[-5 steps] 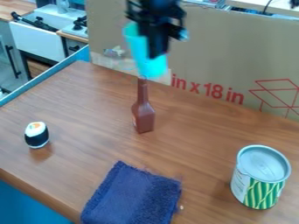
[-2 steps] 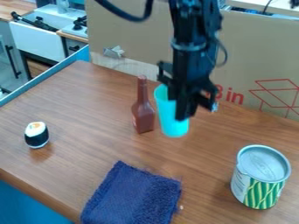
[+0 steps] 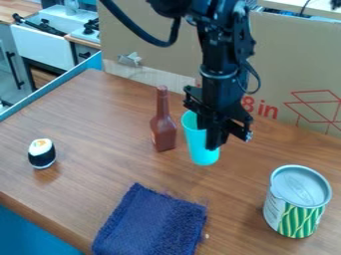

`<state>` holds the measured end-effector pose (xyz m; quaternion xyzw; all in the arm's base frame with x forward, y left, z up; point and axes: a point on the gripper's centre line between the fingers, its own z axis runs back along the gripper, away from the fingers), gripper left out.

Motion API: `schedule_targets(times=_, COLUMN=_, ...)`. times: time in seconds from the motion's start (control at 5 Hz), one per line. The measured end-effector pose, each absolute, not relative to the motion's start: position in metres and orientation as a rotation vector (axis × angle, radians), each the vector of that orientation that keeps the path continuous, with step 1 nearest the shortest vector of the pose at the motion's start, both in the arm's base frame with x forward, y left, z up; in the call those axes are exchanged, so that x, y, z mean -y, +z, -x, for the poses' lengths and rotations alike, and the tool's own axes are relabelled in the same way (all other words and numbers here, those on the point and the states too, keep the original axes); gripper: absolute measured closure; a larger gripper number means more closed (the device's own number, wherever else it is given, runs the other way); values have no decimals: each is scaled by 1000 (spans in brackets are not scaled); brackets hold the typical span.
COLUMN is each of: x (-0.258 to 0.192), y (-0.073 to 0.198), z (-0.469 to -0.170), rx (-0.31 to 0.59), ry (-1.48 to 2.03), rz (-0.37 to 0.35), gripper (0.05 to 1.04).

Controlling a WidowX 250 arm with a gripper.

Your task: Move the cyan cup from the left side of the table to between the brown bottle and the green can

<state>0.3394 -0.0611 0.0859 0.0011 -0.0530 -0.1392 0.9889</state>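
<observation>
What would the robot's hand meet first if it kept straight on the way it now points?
Probably the wooden table: the hand points down, and the cyan cup it holds would touch first. Whether the cup's base already rests there is unclear.

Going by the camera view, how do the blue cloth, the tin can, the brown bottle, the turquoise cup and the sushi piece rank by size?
1. Blue cloth
2. Tin can
3. Brown bottle and turquoise cup: too close to rank, the cup being partly hidden
4. Sushi piece
</observation>
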Motion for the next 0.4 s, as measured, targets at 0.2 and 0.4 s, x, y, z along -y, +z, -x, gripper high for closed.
schedule_targets(times=0.2, x=69, y=71, z=-343, rx=103, ry=-274, rz=-44, gripper=984)
schedule_targets(times=0.4, x=72, y=60, z=-348, rx=80, ry=-269, rz=-67, gripper=984)
